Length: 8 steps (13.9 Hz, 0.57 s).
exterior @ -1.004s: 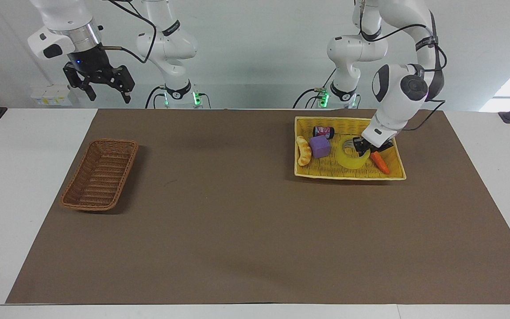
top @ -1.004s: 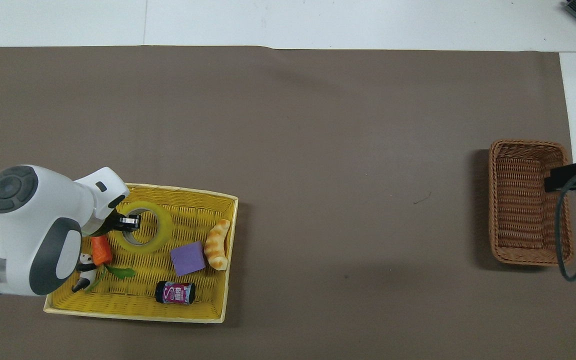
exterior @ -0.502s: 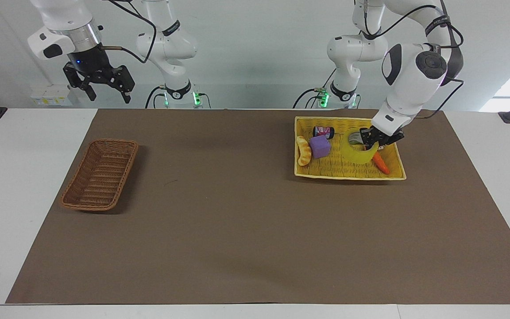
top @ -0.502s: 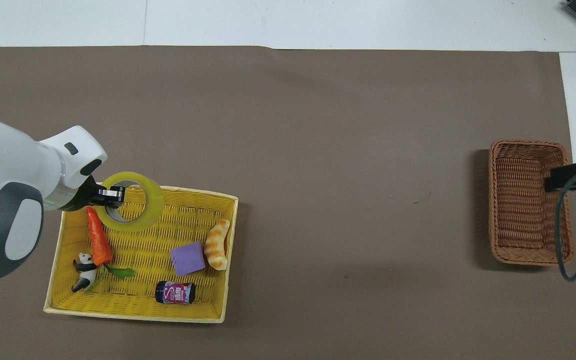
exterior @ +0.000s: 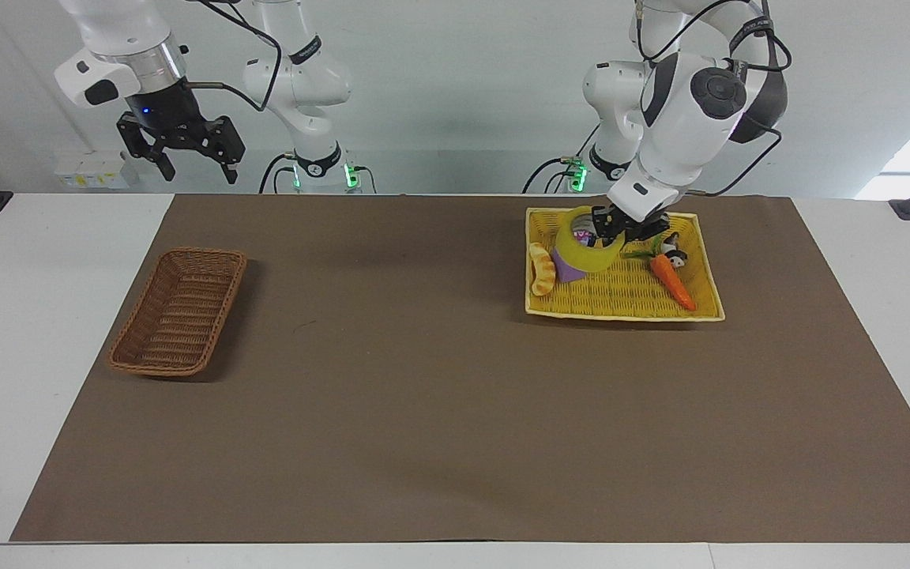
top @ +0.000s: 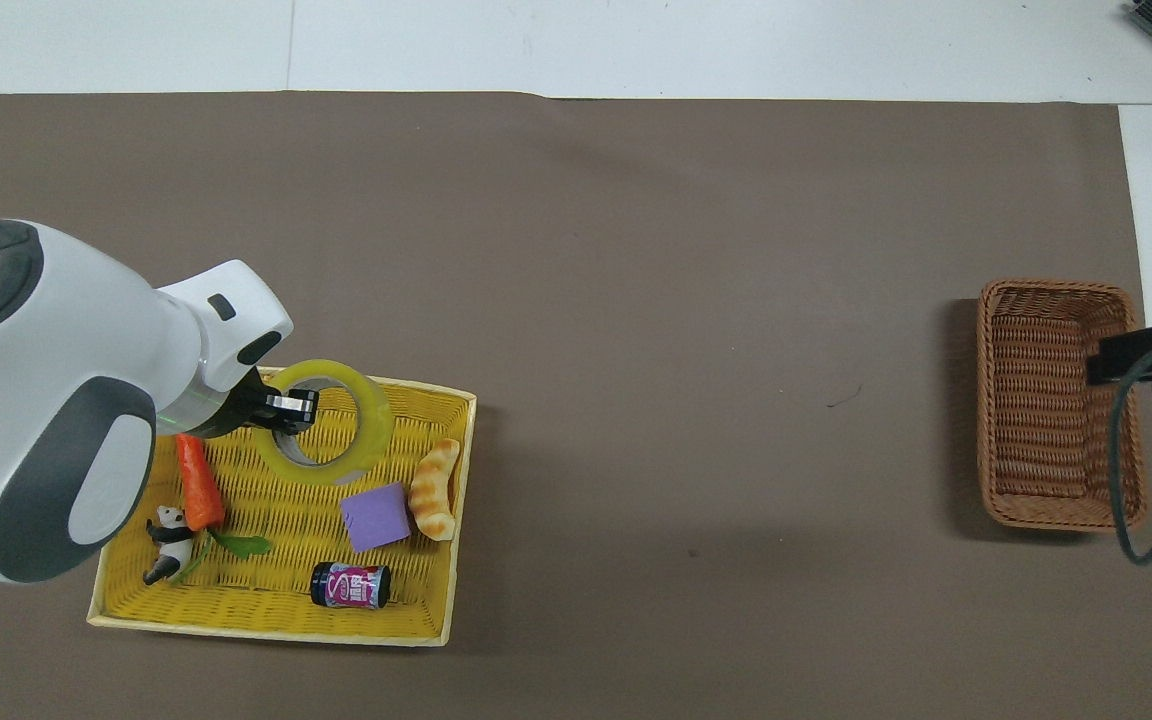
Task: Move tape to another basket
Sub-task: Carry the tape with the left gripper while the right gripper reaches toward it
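Note:
The yellow tape roll (exterior: pixel 588 239) (top: pixel 336 425) hangs in my left gripper (exterior: pixel 611 229) (top: pixel 281 410), which is shut on its rim, one finger inside the core. It is held in the air over the yellow basket (exterior: pixel 701 304) (top: pixel 266 615). The brown wicker basket (exterior: pixel 178 310) (top: pixel 1056 402) stands empty at the right arm's end of the table. My right gripper (exterior: pixel 182 150) waits open, high above the table edge near that basket; only a dark part of it (top: pixel 1141 355) shows in the overhead view.
In the yellow basket lie a purple cube (top: pixel 376 516), a bread piece (top: pixel 433 488), a carrot (top: pixel 198 483), a panda figure (top: pixel 166 530) and a small dark can (top: pixel 350 585). A brown mat (exterior: pixel 423 395) covers the table between the baskets.
My left gripper has lifted the tape out of the yellow basket and carried it toward the right arm's end, still over the basket. The carrot and panda are uncovered. The right arm barely moved.

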### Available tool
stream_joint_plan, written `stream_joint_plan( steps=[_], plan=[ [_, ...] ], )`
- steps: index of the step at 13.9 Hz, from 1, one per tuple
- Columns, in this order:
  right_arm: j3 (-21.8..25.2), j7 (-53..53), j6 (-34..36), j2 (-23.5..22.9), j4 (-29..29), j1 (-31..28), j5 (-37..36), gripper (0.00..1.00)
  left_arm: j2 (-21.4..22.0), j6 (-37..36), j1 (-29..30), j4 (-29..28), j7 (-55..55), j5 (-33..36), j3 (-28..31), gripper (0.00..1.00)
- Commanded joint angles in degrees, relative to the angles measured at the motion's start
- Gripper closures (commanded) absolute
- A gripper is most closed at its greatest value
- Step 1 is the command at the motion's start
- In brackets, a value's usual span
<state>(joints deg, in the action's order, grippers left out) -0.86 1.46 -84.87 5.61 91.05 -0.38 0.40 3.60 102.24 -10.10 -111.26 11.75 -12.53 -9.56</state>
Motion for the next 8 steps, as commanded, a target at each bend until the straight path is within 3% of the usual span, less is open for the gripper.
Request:
stream_joint_plan(
  steps=[1, 5, 8],
  plan=[
    [-1.1, -1.6, 0.1, 1.4, 3.7, 0.3, 8.5, 0.0, -1.1, -0.6, -2.0, 2.3, 2.7, -9.1, 0.9, 1.0],
    [-1.2, -1.6, -1.7, 1.3, 8.7, 2.0, 21.4, 0.0, -1.0, 4.5, -7.1, 1.6, 4.2, -20.9, 0.8, 1.0],
    [-1.2, -0.6, -1.6, 1.4, 11.5, 2.0, 31.6, 0.0, -0.8, 11.0, -12.5, 0.7, 4.3, -24.8, 0.8, 1.0]
  ],
)
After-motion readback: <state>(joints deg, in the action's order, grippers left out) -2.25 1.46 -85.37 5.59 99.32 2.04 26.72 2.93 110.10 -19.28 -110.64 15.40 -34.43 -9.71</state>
